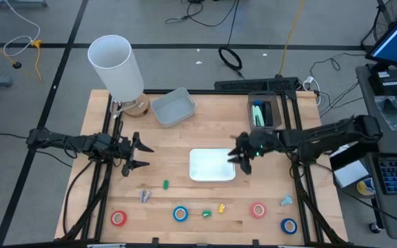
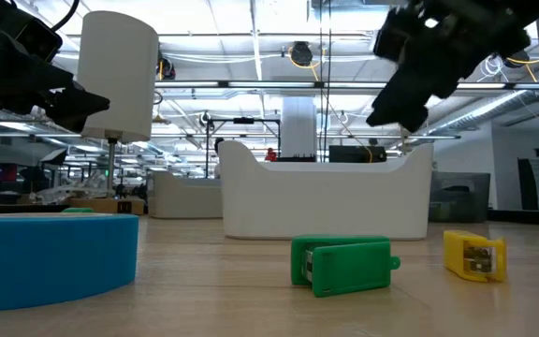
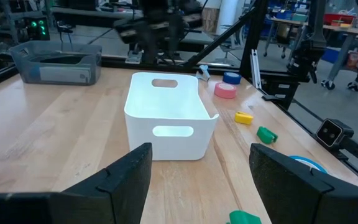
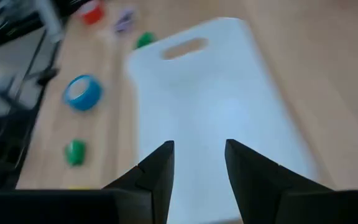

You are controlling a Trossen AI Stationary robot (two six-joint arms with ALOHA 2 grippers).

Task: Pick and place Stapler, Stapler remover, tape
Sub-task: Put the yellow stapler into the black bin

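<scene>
White bin (image 1: pixel 211 166); red tape (image 1: pixel 118 218), blue tape (image 1: pixel 180 214); green stapler (image 2: pixel 342 264); yellow stapler (image 2: pixel 474 255); wood-tone table (image 1: pixel 171 138).

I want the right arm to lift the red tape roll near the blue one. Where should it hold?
The red tape roll lies flat, hole up. Come straight down with the right pincer, one finger in the hole and one outside, gripping the ring wall on the side away from the yellow piece.
</scene>
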